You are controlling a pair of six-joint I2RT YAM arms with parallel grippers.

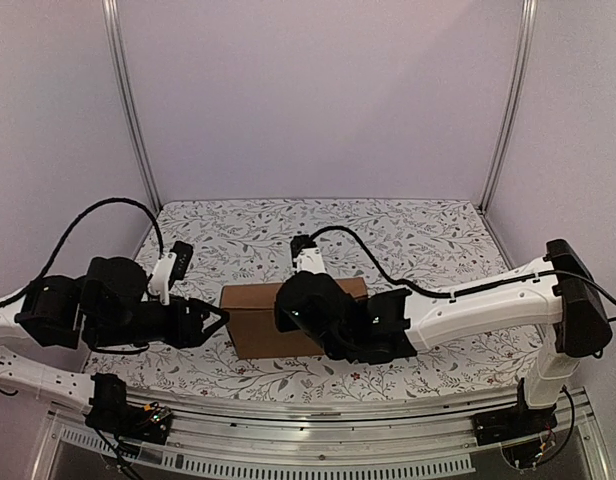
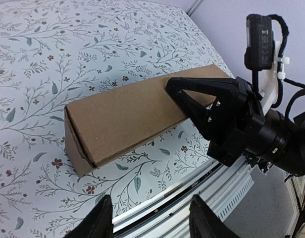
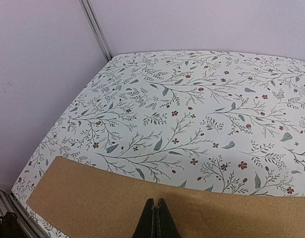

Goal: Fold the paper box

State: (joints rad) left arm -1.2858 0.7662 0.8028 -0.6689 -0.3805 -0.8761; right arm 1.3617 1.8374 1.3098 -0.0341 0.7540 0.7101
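Above the paper box (image 2: 118,119) on floral cloth (image 2: 68,59) hovers the closed right gripper (image 2: 172,85).

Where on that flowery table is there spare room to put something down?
The far half of the table, between the paper box and back wall, is bare. Crowded: near edge, where left gripper and right gripper sit at the box.

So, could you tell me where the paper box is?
Top view: the paper box sits front-centre, left gripper at its left end, right gripper over it.
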